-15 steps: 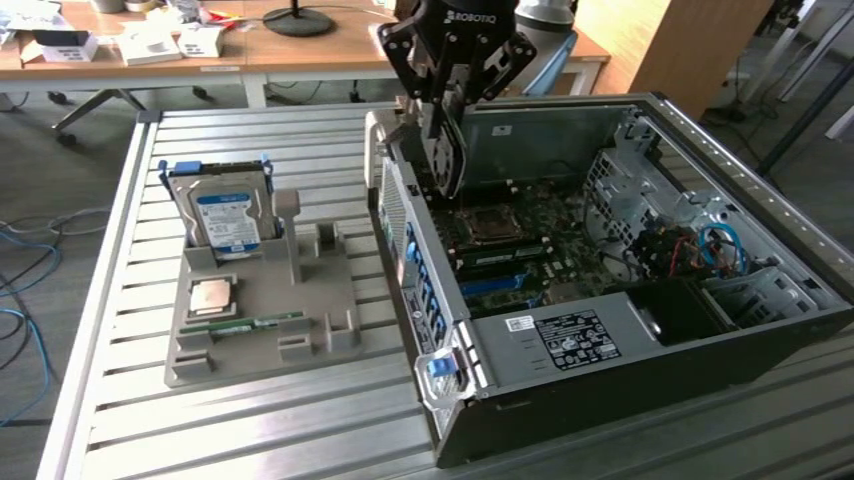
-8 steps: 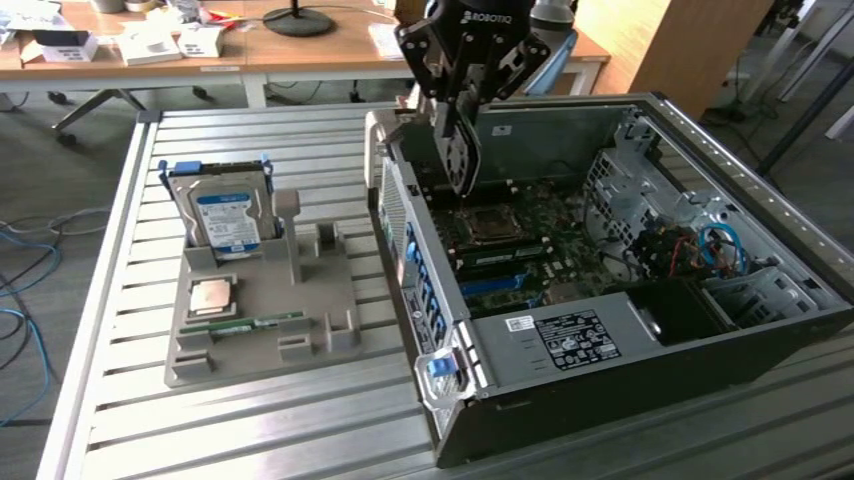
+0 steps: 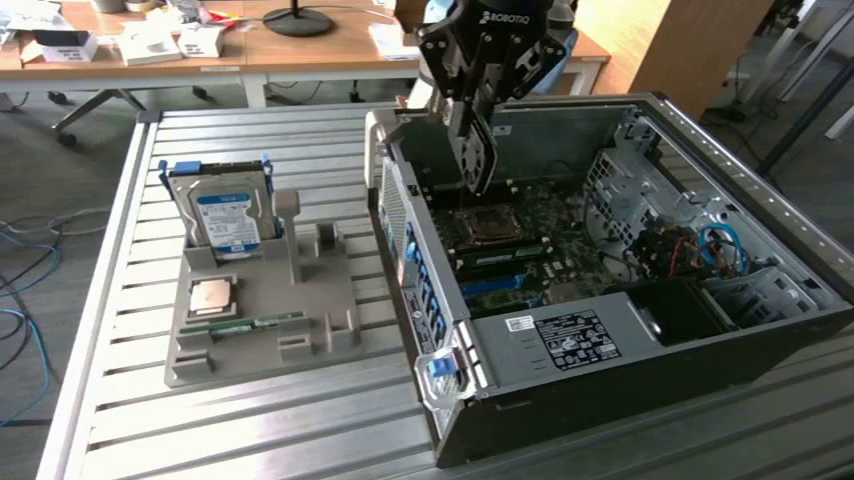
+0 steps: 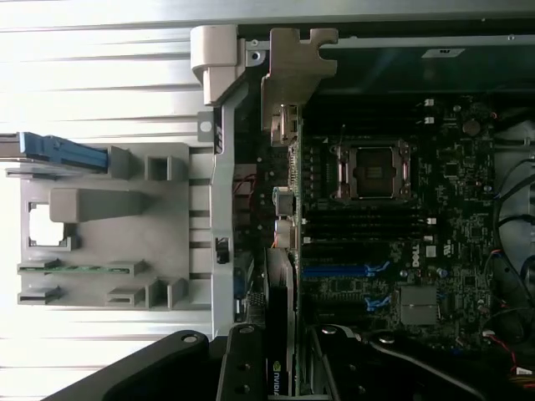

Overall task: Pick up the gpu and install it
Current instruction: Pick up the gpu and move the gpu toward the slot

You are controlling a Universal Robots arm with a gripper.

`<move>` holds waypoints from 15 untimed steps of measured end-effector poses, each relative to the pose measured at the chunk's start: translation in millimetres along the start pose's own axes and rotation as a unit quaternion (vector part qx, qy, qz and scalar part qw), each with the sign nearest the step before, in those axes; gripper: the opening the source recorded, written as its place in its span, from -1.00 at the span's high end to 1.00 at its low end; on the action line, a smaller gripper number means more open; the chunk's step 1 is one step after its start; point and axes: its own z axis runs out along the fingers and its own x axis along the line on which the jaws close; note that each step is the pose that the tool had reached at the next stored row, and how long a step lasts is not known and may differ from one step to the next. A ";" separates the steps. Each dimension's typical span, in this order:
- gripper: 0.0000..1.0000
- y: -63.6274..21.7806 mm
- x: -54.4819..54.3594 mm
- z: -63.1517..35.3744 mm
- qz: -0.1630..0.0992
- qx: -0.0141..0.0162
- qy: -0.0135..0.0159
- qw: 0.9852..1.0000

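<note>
The black claw [image 3: 473, 102] pinches the thin, flat, dark graphics card [image 3: 478, 160], which hangs upright just above the open, boxy metal computer case [image 3: 561, 400].

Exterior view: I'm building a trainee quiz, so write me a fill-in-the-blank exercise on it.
The gripper holds the ____ above the open computer case.
The hard drive stands ____ in the gray tray.
The tray lies on the exterior view's ____ of the case.
Missing: graphics card; upright; left.

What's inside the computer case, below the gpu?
A motherboard with a CPU socket, blue slots and cables. The gpu, held by the gripper, hides part of the board.
</note>
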 end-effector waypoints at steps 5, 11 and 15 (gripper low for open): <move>0.47 0.4 -9.7 -0.4 0.000 0.000 0.000 1.000; 0.47 0.9 -20.3 -0.8 0.000 0.000 0.000 1.000; 0.47 1.3 -27.5 -1.1 0.000 0.000 0.000 1.000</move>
